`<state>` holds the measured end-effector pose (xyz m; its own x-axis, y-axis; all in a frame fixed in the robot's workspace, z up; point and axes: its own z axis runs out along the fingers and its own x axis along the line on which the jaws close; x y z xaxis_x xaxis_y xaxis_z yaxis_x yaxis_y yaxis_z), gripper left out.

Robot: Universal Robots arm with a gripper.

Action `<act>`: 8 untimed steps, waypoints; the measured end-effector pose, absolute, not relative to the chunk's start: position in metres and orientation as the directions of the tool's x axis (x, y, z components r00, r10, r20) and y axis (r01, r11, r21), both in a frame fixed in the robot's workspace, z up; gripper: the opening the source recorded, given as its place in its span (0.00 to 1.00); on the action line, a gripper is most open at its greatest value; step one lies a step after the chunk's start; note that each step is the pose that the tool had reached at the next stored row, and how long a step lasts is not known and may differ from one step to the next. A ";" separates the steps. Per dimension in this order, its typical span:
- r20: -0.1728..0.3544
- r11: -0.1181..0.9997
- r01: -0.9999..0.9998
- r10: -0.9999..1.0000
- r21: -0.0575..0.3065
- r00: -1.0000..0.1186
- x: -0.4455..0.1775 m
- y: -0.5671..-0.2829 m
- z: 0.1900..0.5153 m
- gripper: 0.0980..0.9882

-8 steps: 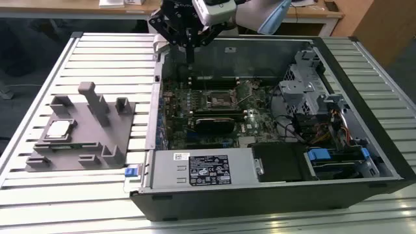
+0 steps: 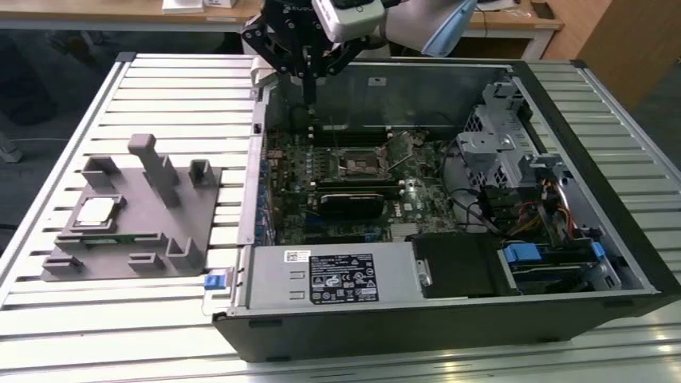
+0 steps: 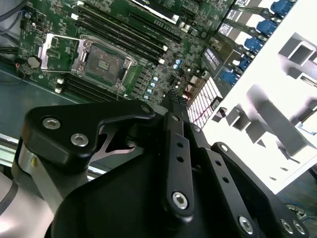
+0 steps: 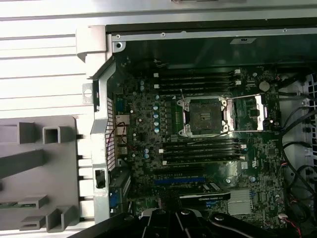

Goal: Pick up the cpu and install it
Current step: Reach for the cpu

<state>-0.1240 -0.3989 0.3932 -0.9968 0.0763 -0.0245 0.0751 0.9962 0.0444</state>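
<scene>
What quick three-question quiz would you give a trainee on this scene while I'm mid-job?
1. True or false: the cpu sits in the motherboard socket.
2. The claw hangs over: A the grey tray, B the open computer case, C the wooden desk.
3. Fill in: in the exterior view, the tray lies on the case's ____ side.
Key: 1 false, it rests on the tray; 2 B; 3 left.

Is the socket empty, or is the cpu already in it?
Empty: the socket shows a bare dark bed, and the cpu lies on the grey tray.
</scene>
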 end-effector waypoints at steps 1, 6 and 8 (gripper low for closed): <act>-0.024 0.996 0.075 0.076 0.044 -0.997 -0.124 -0.399 0.393 0.01; -0.024 0.996 0.075 0.076 0.044 -0.997 -0.126 -0.399 0.393 0.01; -0.024 0.996 0.075 0.076 0.044 -0.997 -0.126 -0.399 0.393 0.01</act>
